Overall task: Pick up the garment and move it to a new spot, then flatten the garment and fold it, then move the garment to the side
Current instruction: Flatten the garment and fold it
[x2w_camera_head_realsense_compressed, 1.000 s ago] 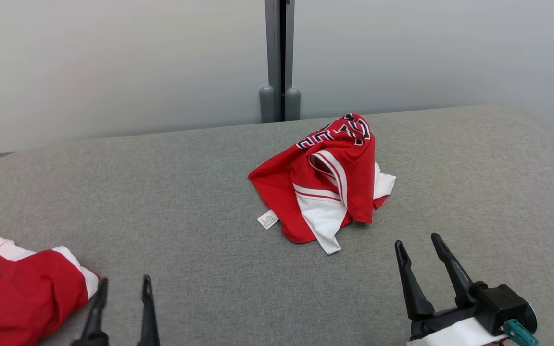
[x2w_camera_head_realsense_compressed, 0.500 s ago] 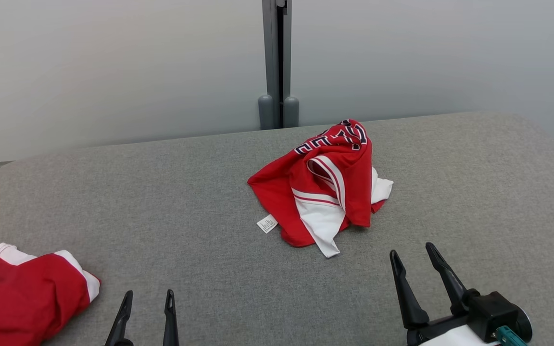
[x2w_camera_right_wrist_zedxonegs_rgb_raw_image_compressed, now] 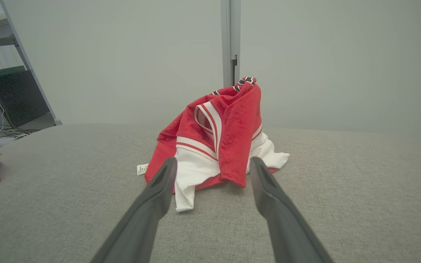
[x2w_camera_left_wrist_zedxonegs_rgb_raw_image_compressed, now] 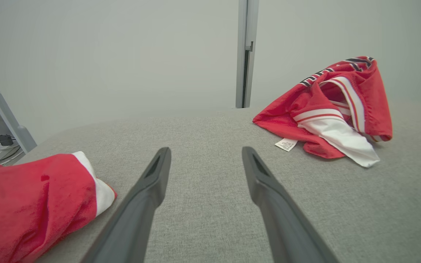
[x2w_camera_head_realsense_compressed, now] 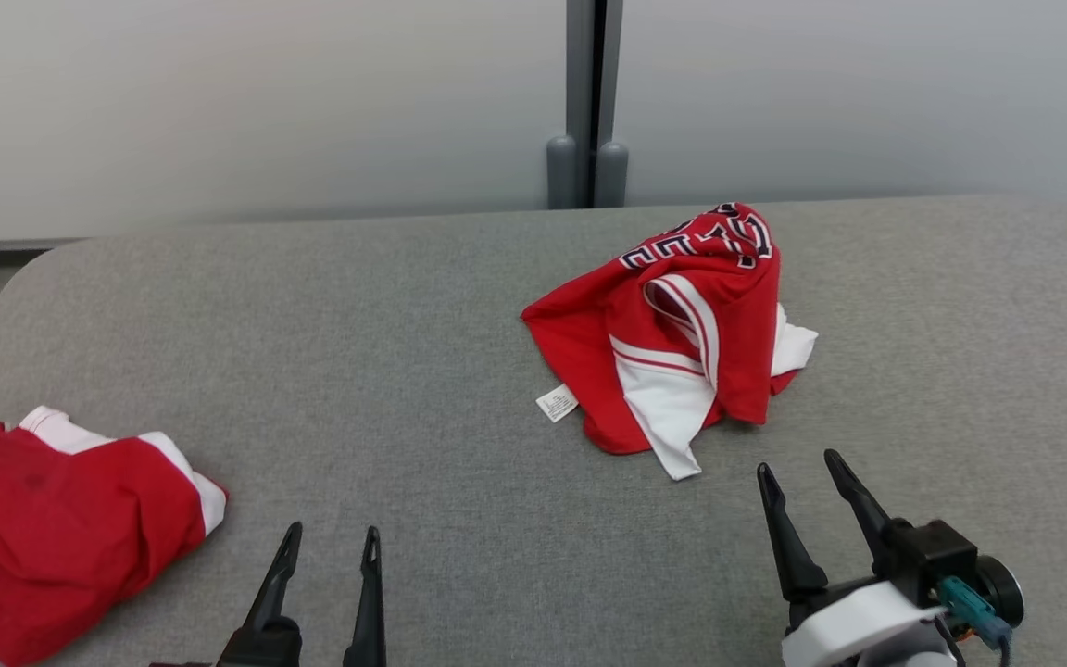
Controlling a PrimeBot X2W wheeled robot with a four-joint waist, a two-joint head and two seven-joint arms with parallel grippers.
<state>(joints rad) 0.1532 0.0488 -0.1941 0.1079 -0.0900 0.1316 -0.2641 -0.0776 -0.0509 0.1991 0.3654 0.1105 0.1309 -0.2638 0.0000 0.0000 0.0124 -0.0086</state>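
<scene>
Lying crumpled, garment (x2w_camera_head_realsense_compressed: 742,343) beyond spread right claw (x2w_camera_head_realsense_compressed: 797,463); spread left claw (x2w_camera_head_realsense_compressed: 332,530) near red cloth (x2w_camera_head_realsense_compressed: 52,528).

label (x2w_camera_head_realsense_compressed: 557,403): print unreadable (too small) | lettering (x2w_camera_head_realsense_compressed: 696,243): half folded under | second garment (x2w_camera_head_realsense_compressed: 61,528): edge-cropped

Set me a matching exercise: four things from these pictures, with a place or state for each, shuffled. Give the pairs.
1. crumpled jersey
2. second red garment
3. white tag
4. right claw

A. open, empty, aimed at the jersey
B. at the grey table, left edge
C. heaped mid-table, lettering on top
D. flat beside a red hem

Pairs: 1-C, 2-B, 3-D, 4-A
</scene>
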